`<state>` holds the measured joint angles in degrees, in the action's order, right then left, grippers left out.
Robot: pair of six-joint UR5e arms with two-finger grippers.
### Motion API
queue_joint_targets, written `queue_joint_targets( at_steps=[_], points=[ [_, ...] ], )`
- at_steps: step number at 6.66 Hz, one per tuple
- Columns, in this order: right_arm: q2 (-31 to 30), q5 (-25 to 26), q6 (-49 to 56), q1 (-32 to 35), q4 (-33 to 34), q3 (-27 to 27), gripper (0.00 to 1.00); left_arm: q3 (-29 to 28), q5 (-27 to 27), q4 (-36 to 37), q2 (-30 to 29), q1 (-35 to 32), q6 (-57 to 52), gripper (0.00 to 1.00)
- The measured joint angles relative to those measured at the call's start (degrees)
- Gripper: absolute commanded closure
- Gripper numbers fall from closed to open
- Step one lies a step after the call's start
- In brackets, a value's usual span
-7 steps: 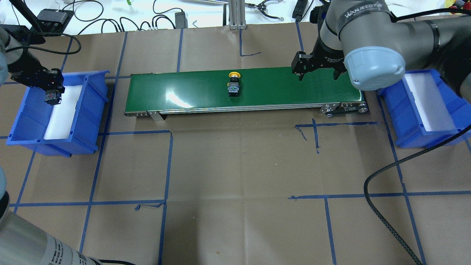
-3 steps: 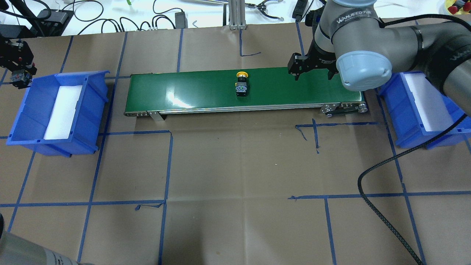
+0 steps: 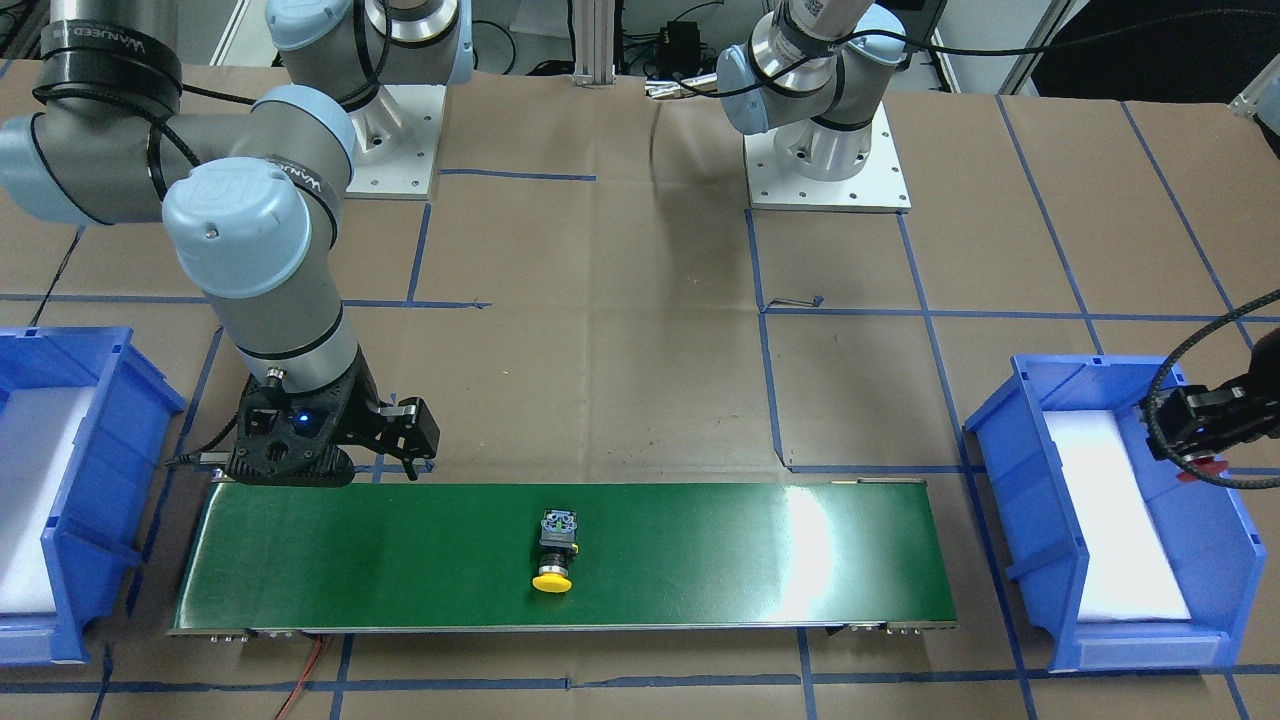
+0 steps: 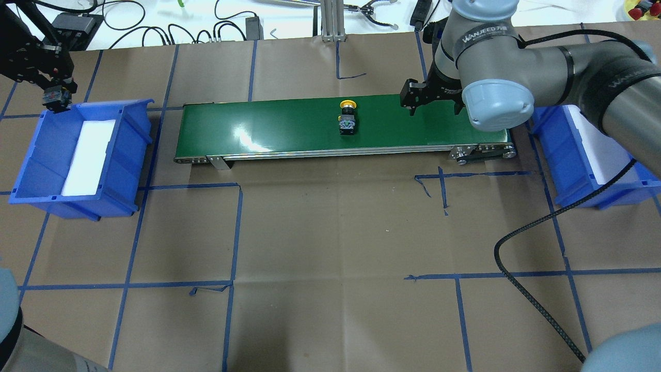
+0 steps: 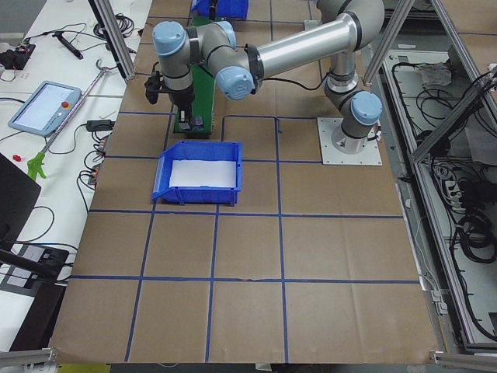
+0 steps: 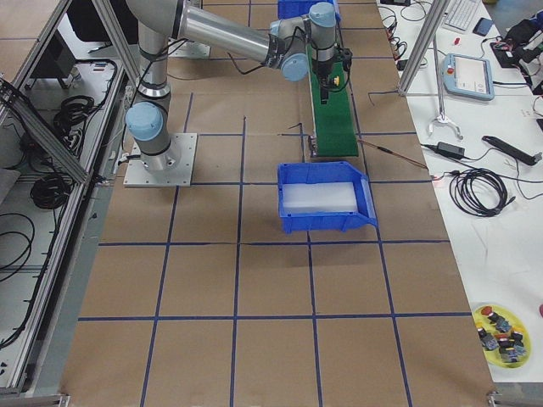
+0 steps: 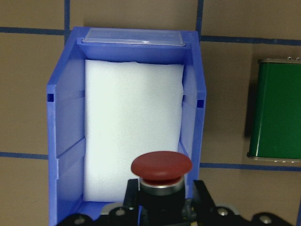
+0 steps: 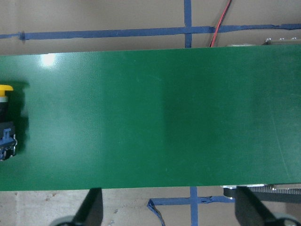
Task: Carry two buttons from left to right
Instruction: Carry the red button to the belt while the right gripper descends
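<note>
The red-capped button (image 7: 161, 169) is held in my shut left gripper (image 4: 54, 97), raised over the far left corner of the left blue bin (image 4: 31, 160); it also shows in the front view (image 3: 1200, 462). The yellow-capped button (image 4: 348, 118) lies on its side on the green conveyor belt (image 4: 268, 129), a little right of the middle, and shows in the front view (image 3: 556, 560) and at the left edge of the right wrist view (image 8: 4, 120). My right gripper (image 4: 435, 107) is open and empty, low over the belt's right part, to the right of the yellow button.
The right blue bin (image 4: 568, 160) with white foam stands past the belt's right end, partly under my right arm. The left bin holds only white foam (image 7: 134, 127). A black cable (image 4: 537, 305) loops over the table at the right. Cables and tools lie along the far edge.
My left gripper has lifted the red button out of the left bin to its far left corner. The yellow button has ridden right on the belt. My right gripper has shifted slightly left.
</note>
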<state>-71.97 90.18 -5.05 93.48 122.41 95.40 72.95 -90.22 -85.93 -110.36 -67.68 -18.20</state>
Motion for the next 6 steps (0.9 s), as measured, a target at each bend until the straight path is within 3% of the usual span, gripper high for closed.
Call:
queue_joint_targets(
  at_steps=[3,6],
  points=[
    [0.71,0.05,0.01,0.03,0.29,0.02,0.0,0.52,-0.02,0.3,-0.14,-10.33,11.19,1.0],
    [1.04,-0.05,-0.02,0.02,0.52,-0.2,0.0,1.82,0.4,0.49,-0.38,-14.38,14.87,1.0]
  ],
)
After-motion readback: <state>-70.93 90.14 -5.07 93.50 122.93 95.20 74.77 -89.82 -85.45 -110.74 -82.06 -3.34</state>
